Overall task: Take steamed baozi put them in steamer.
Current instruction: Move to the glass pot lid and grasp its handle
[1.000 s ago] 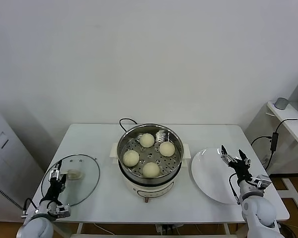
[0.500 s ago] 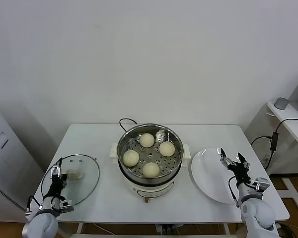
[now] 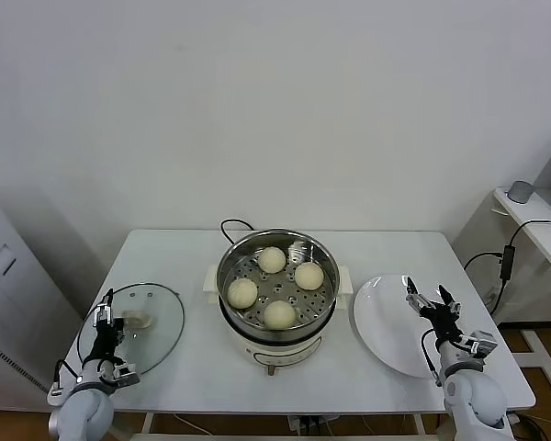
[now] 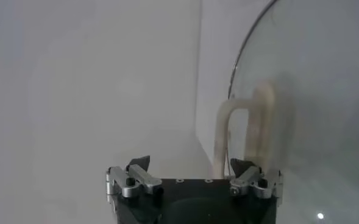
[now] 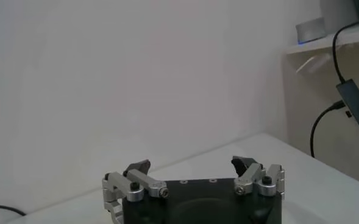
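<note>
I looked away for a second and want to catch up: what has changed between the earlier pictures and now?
Both arms moved slightly: the left gripper near the glass lid, the right gripper over the plate. Both stayed open and empty. The four buns sit unmoved in the steamer.

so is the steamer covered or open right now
Open. The steamer has no lid on it, four baozi show on its tray, and the glass lid lies on the table beside it.
</note>
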Motion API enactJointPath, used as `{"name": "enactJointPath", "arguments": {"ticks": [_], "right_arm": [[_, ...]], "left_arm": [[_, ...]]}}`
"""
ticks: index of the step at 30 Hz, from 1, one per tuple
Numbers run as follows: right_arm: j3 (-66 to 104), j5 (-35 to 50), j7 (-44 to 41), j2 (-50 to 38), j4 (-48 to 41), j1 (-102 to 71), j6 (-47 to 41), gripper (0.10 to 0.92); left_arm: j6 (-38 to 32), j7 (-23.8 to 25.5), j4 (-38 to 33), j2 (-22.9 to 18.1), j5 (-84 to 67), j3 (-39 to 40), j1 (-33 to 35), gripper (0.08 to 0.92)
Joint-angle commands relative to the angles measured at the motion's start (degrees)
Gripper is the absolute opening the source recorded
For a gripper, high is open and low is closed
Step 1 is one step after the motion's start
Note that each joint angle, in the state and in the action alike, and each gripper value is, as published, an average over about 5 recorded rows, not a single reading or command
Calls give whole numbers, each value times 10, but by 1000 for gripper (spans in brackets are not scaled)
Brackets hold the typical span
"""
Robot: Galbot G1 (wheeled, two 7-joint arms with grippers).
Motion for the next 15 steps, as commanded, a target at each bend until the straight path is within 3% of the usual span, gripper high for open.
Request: {"name": "enactJointPath", "arguments": {"ticks": [1,15], "right_arm": [[-1,-1,0,1,-2,0,1,823],[0,-1,-1,1,-6,-2,3,823]], "left_arm": [[7,-3,7,-3,-6,4,-11,823],[8,-2,18,-5,-5,8,-26,823]]}}
